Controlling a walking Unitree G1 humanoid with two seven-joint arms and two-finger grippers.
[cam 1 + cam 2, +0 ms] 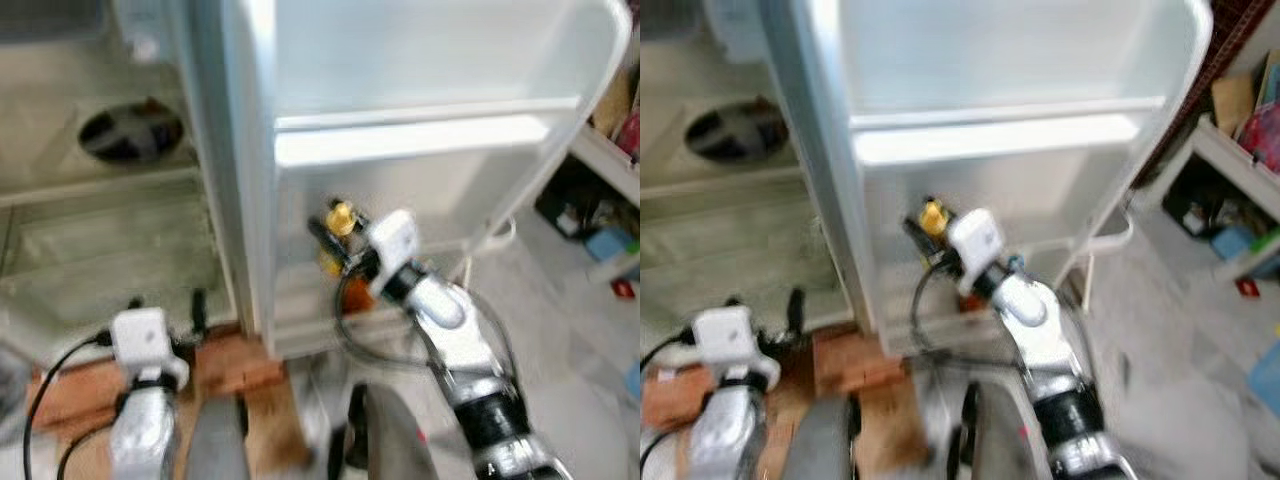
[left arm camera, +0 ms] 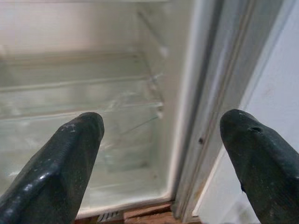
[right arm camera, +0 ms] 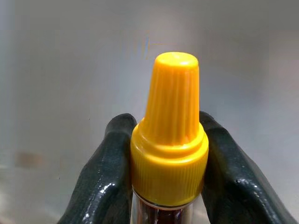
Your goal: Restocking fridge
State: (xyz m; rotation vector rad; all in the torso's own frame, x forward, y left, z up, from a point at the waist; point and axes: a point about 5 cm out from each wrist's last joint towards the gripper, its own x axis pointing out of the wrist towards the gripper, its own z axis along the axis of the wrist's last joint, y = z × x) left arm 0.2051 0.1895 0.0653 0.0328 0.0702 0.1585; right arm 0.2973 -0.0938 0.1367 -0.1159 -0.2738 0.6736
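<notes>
Right gripper (image 3: 168,154): closed around the neck of a bottle, one black finger (image 3: 105,177) at 9 o'clock of the cap and the other at 3 o'clock, both touching it
Bottle (image 1: 338,240): yellow ribbed cap (image 3: 170,130), dark contents just visible under the cap in the right wrist view; held upright, close in front of the inner wall of the fridge door, low down
Fridge door (image 1: 430,120): swung open, white; a shelf rail (image 1: 420,135) crosses it at 12 o'clock of the bottle; a lower door bin sits near 6 o'clock of the bottle, its contents too blurred to name
Left gripper (image 2: 159,154): spread wide and holding nothing, aimed at the fridge interior (image 2: 84,93) near the door frame; in the head views it hangs low at 8 o'clock
Fridge interior: pale glass shelves and a drawer, mostly bare as far as can be made out; a dark round object (image 1: 130,132) lies on an upper shelf at 10 o'clock
Surroundings: wooden blocks (image 1: 230,365) under the fridge base; cluttered shelving (image 1: 610,150) at 3 o'clock
Progress, as a judgement: the bottle is lifted and brought to the door but not yet set down; lowering it into the door bin and letting go look to be what is left, with more stock possibly to follow
</notes>
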